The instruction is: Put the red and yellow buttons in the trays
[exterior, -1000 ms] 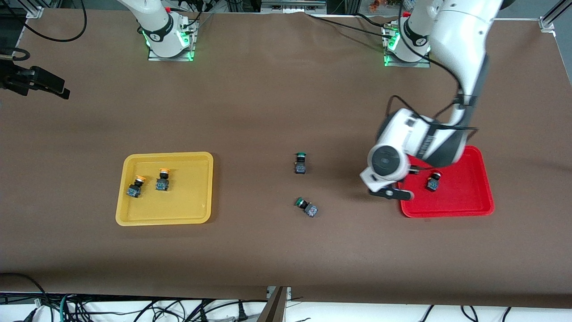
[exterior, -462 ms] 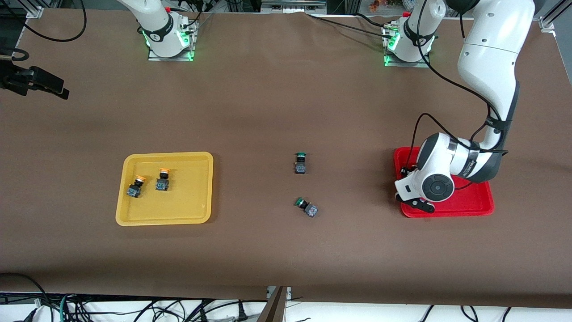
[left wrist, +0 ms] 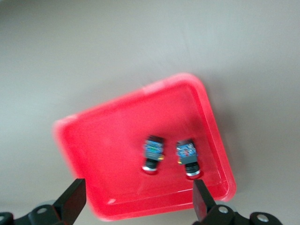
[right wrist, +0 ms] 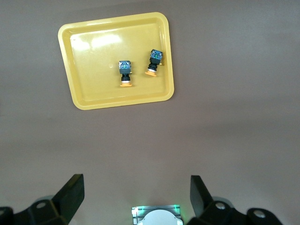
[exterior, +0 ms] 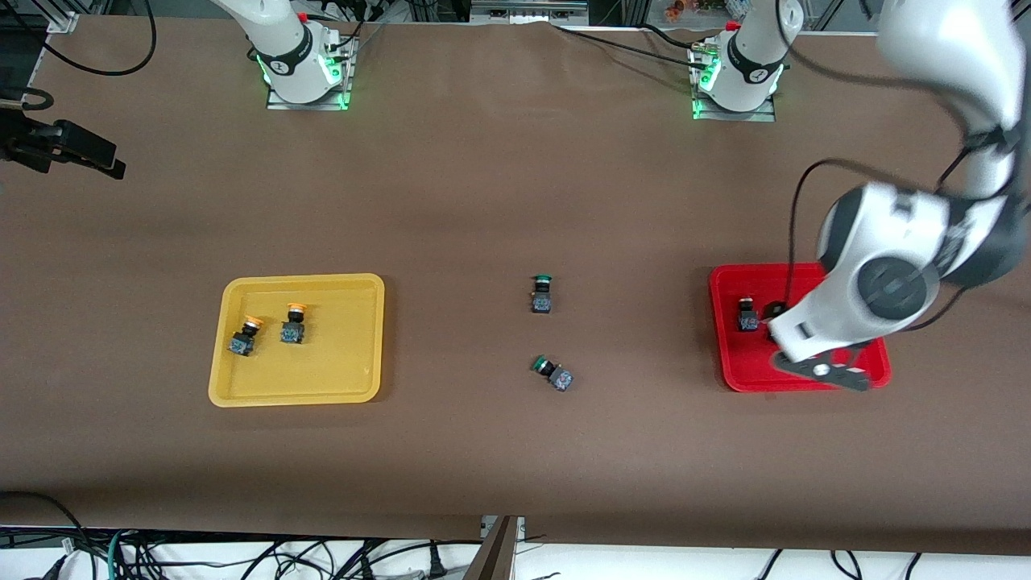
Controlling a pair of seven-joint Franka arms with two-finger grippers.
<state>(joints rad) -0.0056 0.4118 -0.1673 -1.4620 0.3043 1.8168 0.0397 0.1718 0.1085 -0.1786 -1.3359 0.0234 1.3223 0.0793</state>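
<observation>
Red buttons (left wrist: 152, 153) in red tray (left wrist: 108, 136); left jaws apart above.

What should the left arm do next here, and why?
Probably lift clear and stop. The open left hand is over the red tray, where both red buttons lie; both yellow buttons lie in the yellow tray.
</observation>
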